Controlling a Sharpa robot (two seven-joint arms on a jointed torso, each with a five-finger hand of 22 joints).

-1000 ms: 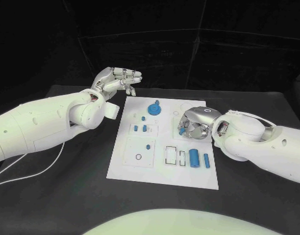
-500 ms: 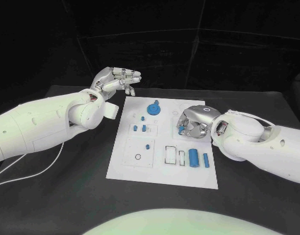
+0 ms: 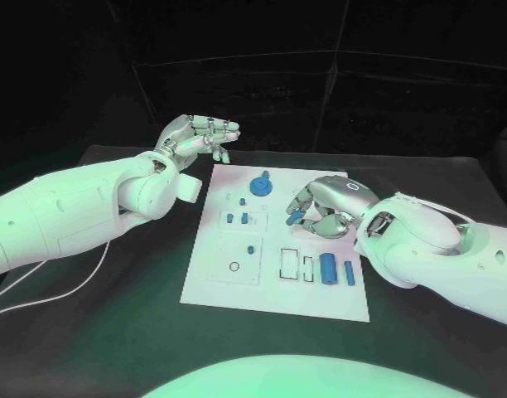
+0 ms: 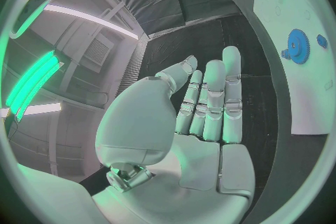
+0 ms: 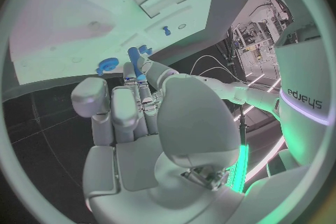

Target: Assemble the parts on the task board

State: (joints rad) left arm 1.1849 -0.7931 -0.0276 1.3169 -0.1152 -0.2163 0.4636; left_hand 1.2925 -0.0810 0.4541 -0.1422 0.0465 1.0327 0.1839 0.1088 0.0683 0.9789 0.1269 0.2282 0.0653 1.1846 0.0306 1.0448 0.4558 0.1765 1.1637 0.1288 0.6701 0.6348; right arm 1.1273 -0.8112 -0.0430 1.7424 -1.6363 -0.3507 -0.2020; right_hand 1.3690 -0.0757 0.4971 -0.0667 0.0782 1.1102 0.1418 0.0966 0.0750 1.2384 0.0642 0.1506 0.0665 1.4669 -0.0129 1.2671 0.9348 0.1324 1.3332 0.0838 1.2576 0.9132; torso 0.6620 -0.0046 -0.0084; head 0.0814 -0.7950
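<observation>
**Right hand lifting a blue peg over the board**

Shifting toward the board's middle since a second ago, the right hand (image 3: 321,207) is pinching a small blue peg (image 3: 293,218) at its fingertips, just above the white task board (image 3: 272,294). The left hand (image 3: 197,137) is hovering off the board's far left corner, fingers curled in, holding nothing. On the board, a blue gear (image 3: 259,184) is sitting near the far edge, and two blue cylinders (image 3: 336,269) are lying side by side toward the near right.

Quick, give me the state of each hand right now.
Left hand: fingers curled in, holding nothing, beside the white board.
Right hand: pinching a small blue part over the board.
</observation>
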